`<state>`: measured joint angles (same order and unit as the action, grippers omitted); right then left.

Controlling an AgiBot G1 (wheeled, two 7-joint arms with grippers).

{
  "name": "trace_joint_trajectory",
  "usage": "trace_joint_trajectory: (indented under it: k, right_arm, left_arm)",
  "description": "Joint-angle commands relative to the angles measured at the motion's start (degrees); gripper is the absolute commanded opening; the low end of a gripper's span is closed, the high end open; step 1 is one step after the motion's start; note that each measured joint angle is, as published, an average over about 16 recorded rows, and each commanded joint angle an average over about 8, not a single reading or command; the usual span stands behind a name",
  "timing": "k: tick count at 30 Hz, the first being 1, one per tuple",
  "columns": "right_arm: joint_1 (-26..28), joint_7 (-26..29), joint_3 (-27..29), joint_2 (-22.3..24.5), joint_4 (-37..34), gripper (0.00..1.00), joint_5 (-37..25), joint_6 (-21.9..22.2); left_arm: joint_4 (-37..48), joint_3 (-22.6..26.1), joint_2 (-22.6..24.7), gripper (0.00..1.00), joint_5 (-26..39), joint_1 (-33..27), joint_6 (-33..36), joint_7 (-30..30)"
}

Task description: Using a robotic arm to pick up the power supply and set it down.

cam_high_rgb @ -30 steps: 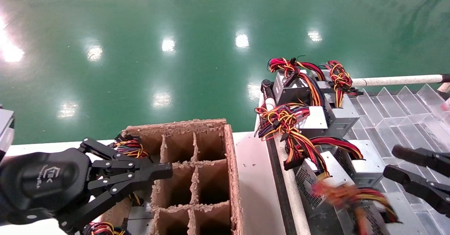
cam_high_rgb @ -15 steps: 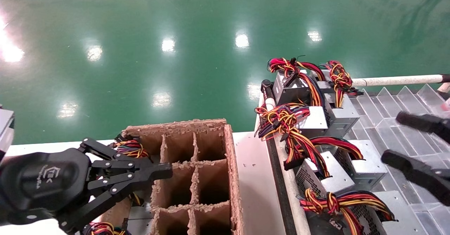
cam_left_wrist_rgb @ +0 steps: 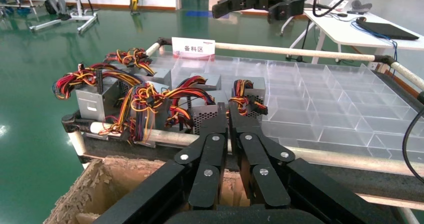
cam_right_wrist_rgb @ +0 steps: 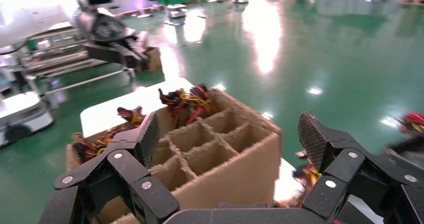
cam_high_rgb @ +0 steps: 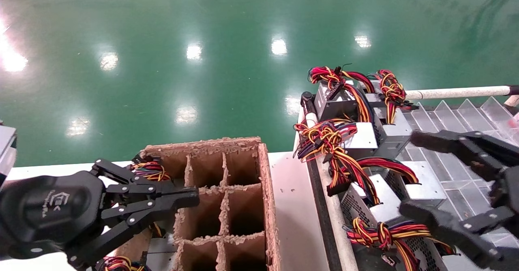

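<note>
From the head view, my right gripper (cam_high_rgb: 421, 176) hangs with its fingers spread wide over the clear divider tray (cam_high_rgb: 458, 121) at about 4 o'clock, and it carries nothing. The nearest power supply (cam_high_rgb: 379, 206) lies just below and beside it, its wire bundle (cam_high_rgb: 389, 232) draped across the grille; no finger touches it any more. So I judge the pick already made: the grasp, the lift and the set-down are all done. My left gripper (cam_high_rgb: 190, 198) sits parked at 8 o'clock with its fingers pressed together, empty, over the cardboard divider box (cam_high_rgb: 265, 173). More supplies crowd the tray's edge toward 2 o'clock, and their loose wires may snag my fingers.

In the left wrist view, my left gripper (cam_left_wrist_rgb: 229, 115) is closed on nothing, aimed at the row of supplies along the tray (cam_left_wrist_rgb: 325, 119). The right gripper (cam_left_wrist_rgb: 218, 7) shows far off, high above them.

In the right wrist view, my right gripper (cam_right_wrist_rgb: 227, 134) gapes open and empty, the cardboard box (cam_right_wrist_rgb: 235, 164) with wires in its cells beyond it. The target supply is out of this view.
</note>
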<state>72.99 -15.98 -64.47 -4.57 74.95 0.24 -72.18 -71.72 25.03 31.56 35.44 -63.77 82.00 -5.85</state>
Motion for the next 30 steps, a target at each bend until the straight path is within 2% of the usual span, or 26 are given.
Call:
trace_joint_trajectory:
  k: [1,30]
  right_arm:
    - [-0.5,1.1,2.1,-1.3,-0.1,1.00,-1.8,-0.6]
    - [-7.4,17.2,31.2,-19.6,-0.9,1.00,-27.1,-8.7]
  left_arm:
    - [0.0,0.0,0.0,1.00,0.0,0.0,0.0,0.0]
    - [0.0,0.0,0.0,1.00,0.0,0.0,0.0,0.0]
